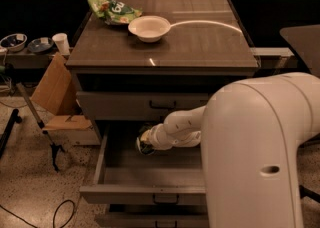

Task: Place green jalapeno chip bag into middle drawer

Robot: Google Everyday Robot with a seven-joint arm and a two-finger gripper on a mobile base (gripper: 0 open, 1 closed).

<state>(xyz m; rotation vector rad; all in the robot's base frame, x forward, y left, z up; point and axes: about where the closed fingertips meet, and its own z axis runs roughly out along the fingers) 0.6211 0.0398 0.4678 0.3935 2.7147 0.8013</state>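
Dim lab, speckled floor, and a grey cabinet with cardboard (52,92) leaning just beside it. The middle drawer (145,193) stands pulled out. The arm reaches in from the right, beneath the shut top drawer (150,105).

The end effector (145,143) sits low inside the tray, toward the back left, above the tray floor. Open tray lies in front of it and to its left.

At its tip we see a small pale yellow-green patch over something dark. We take this for the green jalapeno chip bag (145,135), right at the end effector and already inside the drawer. Most of the bag is hidden, so we cannot read its long axis. The end effector is spreading, not pinching it.

We judge the move under way to be a release straight down, since the tray floor lies just under the bag.

Well above and behind the end effector, on the tabletop (200,47), are a brighter green bag (112,9) and a white bowl (149,27). Neither is ours.
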